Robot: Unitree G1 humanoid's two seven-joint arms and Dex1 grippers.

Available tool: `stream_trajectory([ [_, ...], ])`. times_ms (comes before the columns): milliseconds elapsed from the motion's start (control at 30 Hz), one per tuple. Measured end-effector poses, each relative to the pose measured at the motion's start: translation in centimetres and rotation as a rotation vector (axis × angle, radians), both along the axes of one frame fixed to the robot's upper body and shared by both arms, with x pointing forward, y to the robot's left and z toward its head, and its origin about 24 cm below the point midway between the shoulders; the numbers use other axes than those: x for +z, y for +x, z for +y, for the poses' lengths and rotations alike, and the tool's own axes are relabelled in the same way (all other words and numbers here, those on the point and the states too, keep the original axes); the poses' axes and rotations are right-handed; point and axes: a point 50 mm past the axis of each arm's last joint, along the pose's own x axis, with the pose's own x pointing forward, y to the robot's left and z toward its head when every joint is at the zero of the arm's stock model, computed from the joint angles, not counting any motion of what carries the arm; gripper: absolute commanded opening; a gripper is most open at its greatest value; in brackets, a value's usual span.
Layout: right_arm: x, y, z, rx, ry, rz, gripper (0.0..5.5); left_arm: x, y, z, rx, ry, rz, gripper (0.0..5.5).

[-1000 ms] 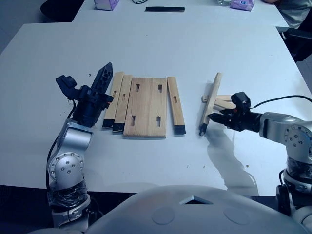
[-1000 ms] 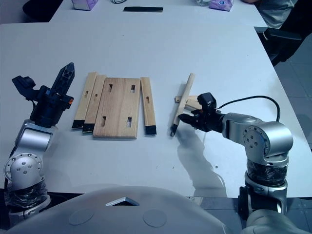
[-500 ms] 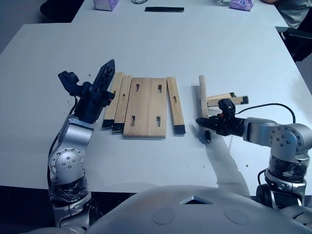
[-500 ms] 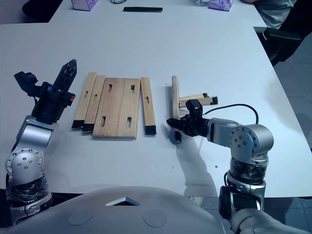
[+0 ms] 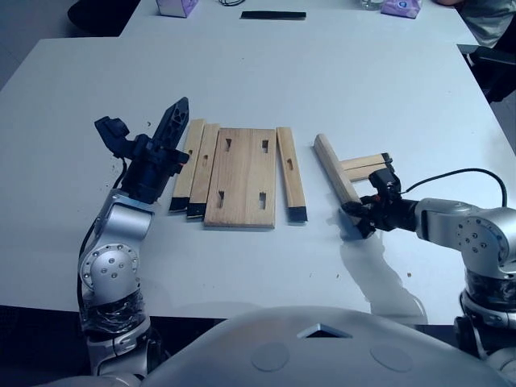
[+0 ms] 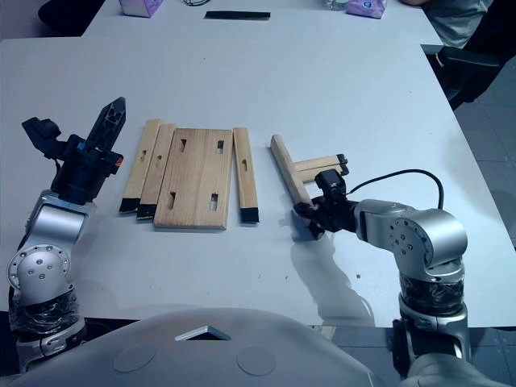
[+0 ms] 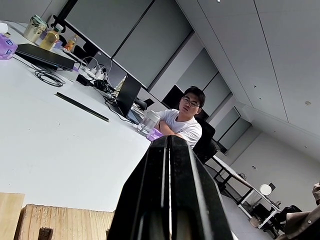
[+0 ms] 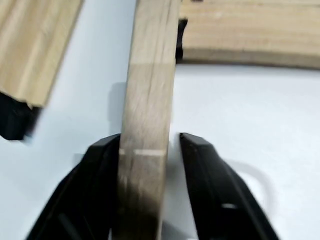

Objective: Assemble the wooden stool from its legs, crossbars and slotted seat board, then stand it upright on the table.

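Note:
The slotted seat board [image 5: 240,177] lies flat mid-table. Two legs [image 5: 194,164] lie side by side along its left edge and one leg [image 5: 291,173] along its right. Farther right, my right gripper [image 5: 359,219] is closing on the near, dark-tipped end of another leg [image 5: 334,171], which slants away to the left, low over the table. In the right wrist view the fingers [image 8: 100,170] flank that leg [image 8: 150,90]. Short crossbars [image 5: 364,164] lie just right of it. My left gripper [image 5: 173,121] is raised left of the board, shut and empty, its fingers [image 7: 170,190] pressed together.
A black strip [image 5: 272,14] and two purple boxes [image 5: 176,6] sit on the far table. A black cable [image 5: 476,173] loops from my right wrist. The white table [image 5: 322,89] has bare room behind and in front of the parts.
My right gripper has swung the leg between its fingers: its far end, once leaning right over the crossbars, now points left and clear of them. The left arm has barely moved.

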Motion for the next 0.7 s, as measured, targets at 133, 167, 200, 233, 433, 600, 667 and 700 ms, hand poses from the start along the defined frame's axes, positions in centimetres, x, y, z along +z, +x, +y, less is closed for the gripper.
stream_trajectory([
  [133, 1.7, 1.1, 0.1, 0.062, -0.101, -0.257, 1.06, 0.2, 0.4, 0.3, 0.047, 0.011, 0.019, 0.0],
  [167, 2.2, 1.4, 0.0, 0.071, -0.111, -0.312, 1.06, 0.5, 0.6, 0.4, 0.071, 0.007, 0.026, 0.0],
  [200, 2.6, 1.6, 0.0, 0.081, -0.119, -0.362, 1.06, 0.8, 0.9, 0.5, 0.096, -0.008, 0.038, 0.0],
  [233, 2.9, 1.9, -0.1, 0.093, -0.126, -0.411, 1.06, 1.0, 1.1, 0.6, 0.122, -0.037, 0.053, 0.0],
  [433, 3.1, 2.5, -1.3, 0.154, -0.16, -0.512, 1.06, 0.8, 2.2, 0.8, 0.218, -0.071, 0.199, 0.0],
  [600, 4.2, 4.1, -0.7, 0.19, -0.013, -0.643, 1.05, 1.3, 3.3, 0.1, 0.19, -0.065, 0.255, 0.0],
  [667, 6.1, 6.4, -0.5, 0.193, 0.121, -0.73, 1.05, 2.8, 4.1, -1.7, 0.044, -0.148, 0.236, 0.33],
  [700, 7.2, 7.2, -0.5, 0.196, 0.166, -0.772, 1.05, 3.5, 4.4, -2.5, -0.017, -0.195, 0.222, 0.44],
])
